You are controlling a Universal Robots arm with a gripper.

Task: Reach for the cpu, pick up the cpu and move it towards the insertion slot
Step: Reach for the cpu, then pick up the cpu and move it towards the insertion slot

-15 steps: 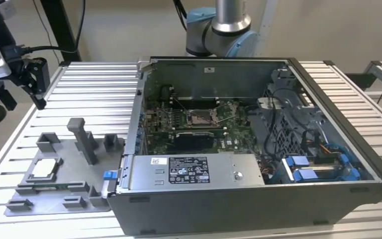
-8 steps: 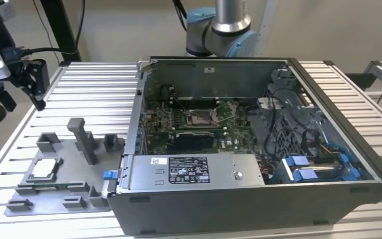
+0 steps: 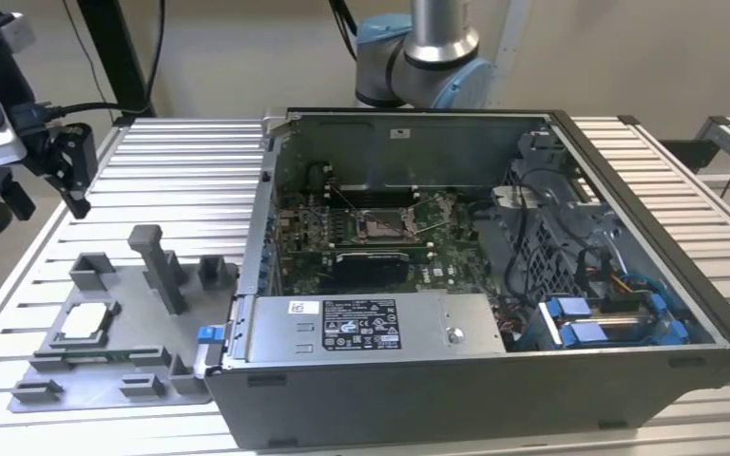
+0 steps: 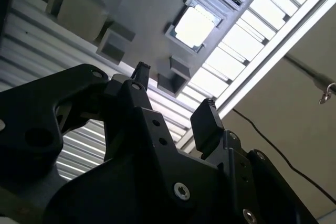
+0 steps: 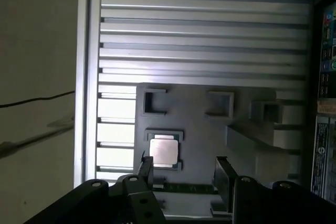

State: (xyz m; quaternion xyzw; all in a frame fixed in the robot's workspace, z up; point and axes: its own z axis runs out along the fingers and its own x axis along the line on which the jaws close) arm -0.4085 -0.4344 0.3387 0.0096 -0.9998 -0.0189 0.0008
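The cpu (image 3: 83, 323), a small silvery square chip, lies in a shallow holder on the grey fixture plate (image 3: 111, 389) at the exterior view's lower left. In the wrist views the cpu (image 5: 164, 150) (image 4: 195, 24) sits just beyond one fingertip. My gripper (image 3: 46, 185) hangs above the table's left part, behind the plate and apart from the chip. The gripper (image 5: 185, 174) (image 4: 173, 98) is open, with nothing between its black fingers (image 5: 223, 174). The insertion slot (image 3: 382, 224), a shiny square frame, sits on the green board inside the open case.
The open computer case (image 3: 644, 323) takes up the middle and the exterior view's right of the ribbed metal table (image 3: 175, 171). Tall grey fixture blocks (image 3: 159, 266) stand on the plate near the chip. A black module (image 3: 368, 269) lies just below the slot. The arm's base (image 3: 416, 47) rises behind the case.
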